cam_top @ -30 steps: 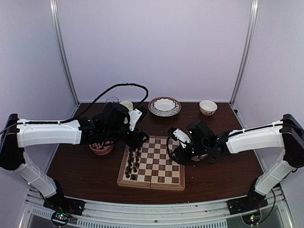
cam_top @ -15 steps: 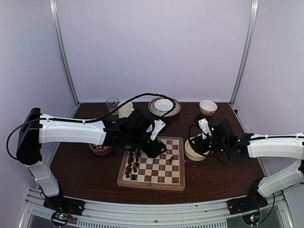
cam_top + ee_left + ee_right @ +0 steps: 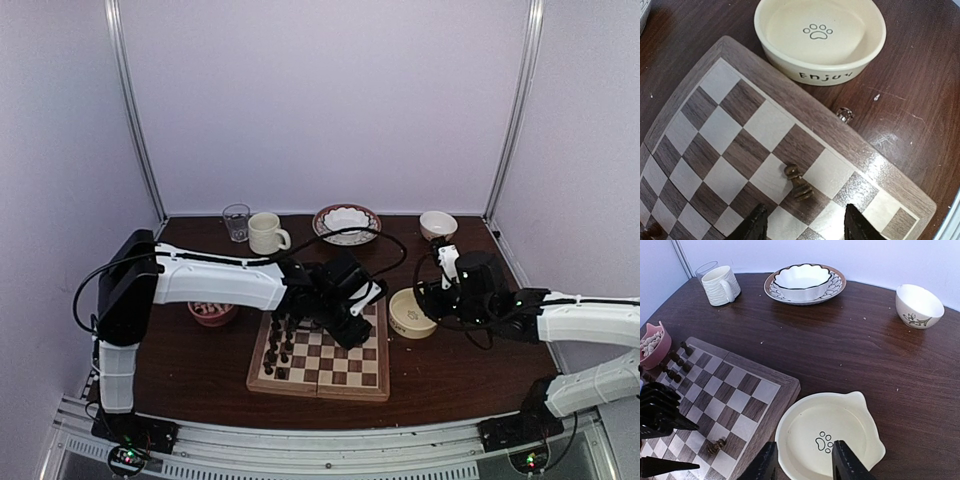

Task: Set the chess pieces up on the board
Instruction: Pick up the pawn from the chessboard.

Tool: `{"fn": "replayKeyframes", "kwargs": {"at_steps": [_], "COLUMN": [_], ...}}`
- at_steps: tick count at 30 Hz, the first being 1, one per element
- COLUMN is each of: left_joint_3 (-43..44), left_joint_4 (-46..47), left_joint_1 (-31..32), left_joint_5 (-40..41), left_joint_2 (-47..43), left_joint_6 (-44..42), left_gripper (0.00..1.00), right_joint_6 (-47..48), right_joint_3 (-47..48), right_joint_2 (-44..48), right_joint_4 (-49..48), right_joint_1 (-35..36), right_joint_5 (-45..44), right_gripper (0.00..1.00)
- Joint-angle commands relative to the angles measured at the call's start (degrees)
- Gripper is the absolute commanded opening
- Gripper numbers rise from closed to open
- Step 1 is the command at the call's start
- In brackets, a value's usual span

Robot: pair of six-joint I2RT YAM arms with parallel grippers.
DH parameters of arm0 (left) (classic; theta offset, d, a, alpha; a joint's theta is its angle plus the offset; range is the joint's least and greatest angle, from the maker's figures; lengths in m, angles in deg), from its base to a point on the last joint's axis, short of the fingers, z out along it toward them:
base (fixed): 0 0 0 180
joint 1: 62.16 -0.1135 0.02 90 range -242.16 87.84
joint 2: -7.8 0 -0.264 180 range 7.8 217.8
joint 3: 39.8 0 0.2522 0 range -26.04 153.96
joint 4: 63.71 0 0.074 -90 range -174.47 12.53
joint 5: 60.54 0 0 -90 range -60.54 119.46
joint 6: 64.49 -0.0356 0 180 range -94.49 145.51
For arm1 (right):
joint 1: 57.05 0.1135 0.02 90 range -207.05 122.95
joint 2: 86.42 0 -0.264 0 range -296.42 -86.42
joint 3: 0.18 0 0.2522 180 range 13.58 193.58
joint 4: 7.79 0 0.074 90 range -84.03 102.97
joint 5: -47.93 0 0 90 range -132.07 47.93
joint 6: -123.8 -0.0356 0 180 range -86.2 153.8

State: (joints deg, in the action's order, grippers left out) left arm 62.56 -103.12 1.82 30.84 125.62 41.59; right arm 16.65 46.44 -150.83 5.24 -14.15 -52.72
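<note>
A cream, round ceramic pet bowl (image 3: pixel 825 75), with a paw print inside and "Enjoy" lettered on its wall, stands on the dark brown wooden table (image 3: pixel 865 355). Along the far edge, from left to right, are a clear glass tumbler (image 3: pixel 236 221), just beside it a white ribbed mug (image 3: pixel 720 286), a scalloped white bowl (image 3: pixel 802 276) sitting in a brown-rimmed plate (image 3: pixel 836 288), and a small white bowl with a flower motif (image 3: pixel 919 306). A pink cat-eared bowl (image 3: pixel 664 347) stands at the left.

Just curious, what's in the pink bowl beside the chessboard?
Pale cream chess pieces, it seems, in the pink bowl; its left part lies outside the picture.
</note>
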Motion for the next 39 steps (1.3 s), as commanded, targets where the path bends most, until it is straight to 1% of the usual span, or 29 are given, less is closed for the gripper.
{"fn": "replayKeyframes", "kwargs": {"at_steps": [1,14,23,28,36,39], "left_joint_3": [3.1,4.9,5.8,6.1,6.2,5.5], "left_joint_4": [-2.3,-2.5,-2.5,-2.5,-2.6,-2.5], "left_joint_1": [0.6,0.6,0.7,0.6,0.7,0.7], "left_joint_5": [1.5,4.0,5.2,5.0,4.4,4.1], "left_joint_2": [2.0,5.0,6.5,7.2,7.4,6.5], "left_joint_6": [1.0,1.5,2.3,2.3,1.3,0.9], "left_gripper": [0.53,0.53,0.52,0.46,0.26,0.20], "right_joint_6": [-1.2,-1.4,-2.0,-2.1,-2.0,-1.2], "right_joint_3": [-1.4,-1.7,-2.8,-3.5,-3.4,-3.4], "right_joint_2": [2.0,2.4,4.7,5.8,5.7,5.1], "right_joint_4": [-1.5,-1.8,-1.9,-2.1,-2.2,-3.0], "right_joint_1": [-0.4,-0.5,-0.6,-0.6,-0.6,-0.6], "right_joint_5": [-3.1,-2.8,-4.5,-4.9,-4.0,-1.3], "right_gripper": [0.40,0.39,0.38,0.37,0.37,0.37]}}
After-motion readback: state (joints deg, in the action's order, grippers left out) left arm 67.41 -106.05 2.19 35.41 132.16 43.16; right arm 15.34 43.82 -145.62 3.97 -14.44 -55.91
